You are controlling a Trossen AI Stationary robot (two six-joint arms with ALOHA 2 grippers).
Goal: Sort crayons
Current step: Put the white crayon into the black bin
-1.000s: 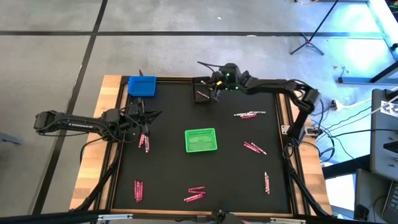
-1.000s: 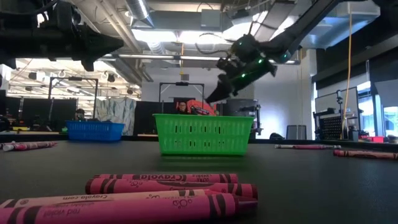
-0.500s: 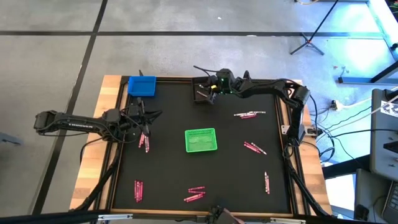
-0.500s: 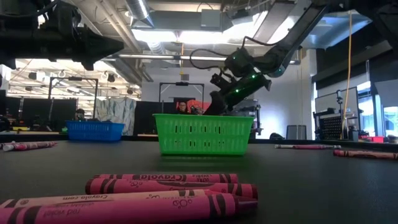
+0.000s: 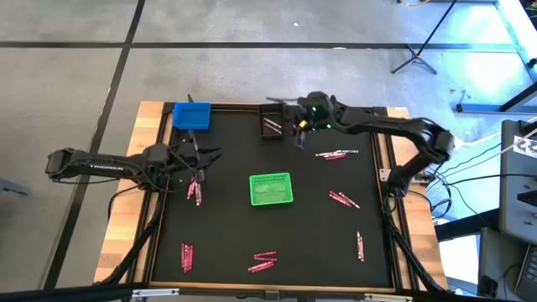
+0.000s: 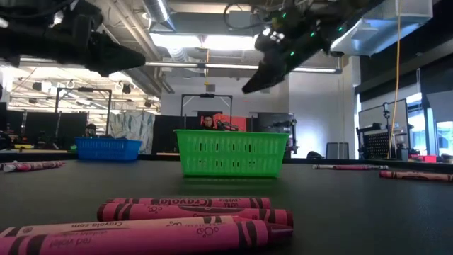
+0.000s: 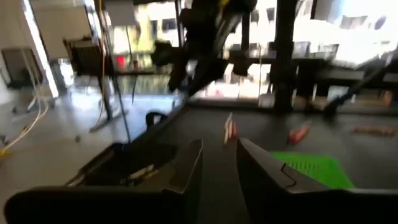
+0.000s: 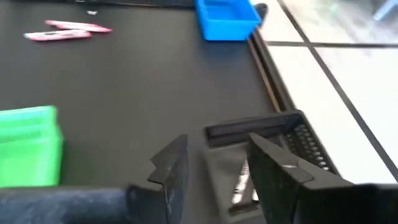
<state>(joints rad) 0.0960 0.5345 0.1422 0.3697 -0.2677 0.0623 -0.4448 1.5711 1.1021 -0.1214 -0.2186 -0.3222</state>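
Pink-red crayons lie flat in small groups on the black mat: beside my left gripper (image 5: 195,191), near the right side (image 5: 337,153) (image 5: 344,199) (image 5: 360,245), and along the near edge (image 5: 263,262) (image 5: 187,256). A few crayons, pale in the right wrist view (image 8: 241,186), lie in the black bin (image 5: 272,126). My right gripper (image 5: 299,132) (image 8: 217,165) is open and empty, raised just to the right of that bin. My left gripper (image 5: 205,158) (image 7: 219,165) is open and empty above the mat's left part, pointing toward the table's right.
A blue bin (image 5: 191,116) stands at the far left corner of the mat. A green bin (image 5: 271,189) stands in the middle. The wooden table rim (image 5: 151,117) frames the mat. Three crayons (image 6: 191,212) lie close before the low camera.
My right gripper dipped down over the black bin, then rose again and moved a little toward the table's right and near side. My left gripper has edged slightly toward the table's right. No crayon on the mat has moved.
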